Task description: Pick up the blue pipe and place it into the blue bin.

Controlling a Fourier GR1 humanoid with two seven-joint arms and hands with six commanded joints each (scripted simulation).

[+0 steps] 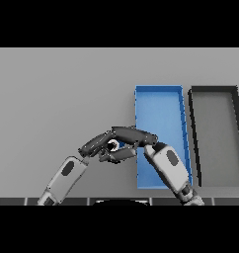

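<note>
**Pipe at bin's left edge, bin lies to the right**

L hand (94, 144): fingers straight, reaching toward the pipe. Blue pipe (116, 145) barely shows w/ R hand (134, 136) fingers curled over it; axis unclear. Blue bin (161, 106) just right of that grip. Black bin (215, 133) beyond.

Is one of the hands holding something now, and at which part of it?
The right hand seems curled round the blue pipe; only a small bit shows, so the part cannot be told. The left hand lies close beside.
</note>
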